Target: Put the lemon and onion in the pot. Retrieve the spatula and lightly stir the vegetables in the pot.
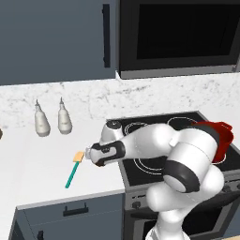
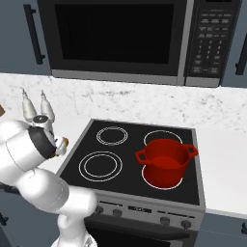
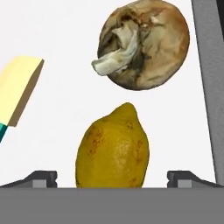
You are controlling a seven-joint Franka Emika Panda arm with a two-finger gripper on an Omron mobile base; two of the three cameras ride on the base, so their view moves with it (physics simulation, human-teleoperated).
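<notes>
The arm reached low and leftward from the lower right of the left base view, its gripper (image 3: 112,178) lowered over the white tabletop (image 1: 37,159) beside the stove. In the hand view the jaws stood wide apart, empty, straddling the lemon (image 3: 113,148), whose long axis ran up the frame, pointed tip uppermost. The onion (image 3: 144,43) lay just beyond it. The spatula (image 1: 74,168) lay at the left, blade toward the backsplash. The pot (image 2: 166,162) sat on the front right burner.

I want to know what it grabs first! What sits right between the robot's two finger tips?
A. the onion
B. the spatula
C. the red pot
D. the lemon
D: in the hand view the lemon lies between the fingertips, with the onion farther off.
</notes>
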